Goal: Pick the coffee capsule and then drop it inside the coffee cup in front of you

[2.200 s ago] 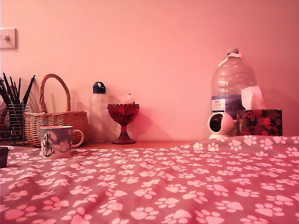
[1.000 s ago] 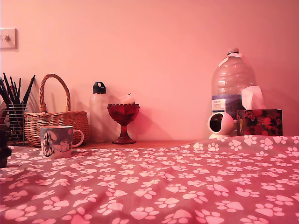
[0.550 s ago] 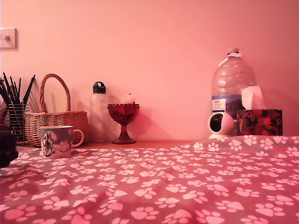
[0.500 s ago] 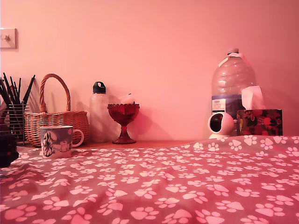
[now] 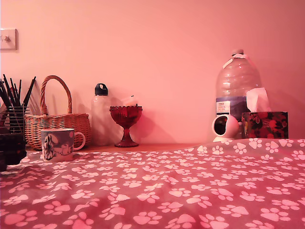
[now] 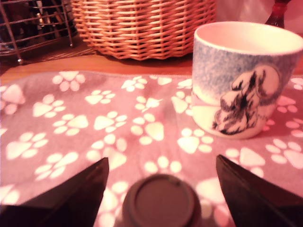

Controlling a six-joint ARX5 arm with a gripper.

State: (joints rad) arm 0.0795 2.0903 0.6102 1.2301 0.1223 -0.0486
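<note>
pick not yet made: tool (image 6: pixel 161 189) spread wide, straddling the coffee capsule (image 6: pixel 161 202), which sits untouched on the paw-print cloth (image 6: pixel 94 123) just short of the coffee cup (image 6: pixel 244 75); grasp, lift and drop remain.

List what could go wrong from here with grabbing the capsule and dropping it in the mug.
1. The coffee capsule is small and stands between wide-open fingers; an off-centre close could tip it over.
2. The coffee cup stands close beyond it, so a forward reach might bump the cup.
3. The cloth looks soft; pressing down could drag it.
</note>
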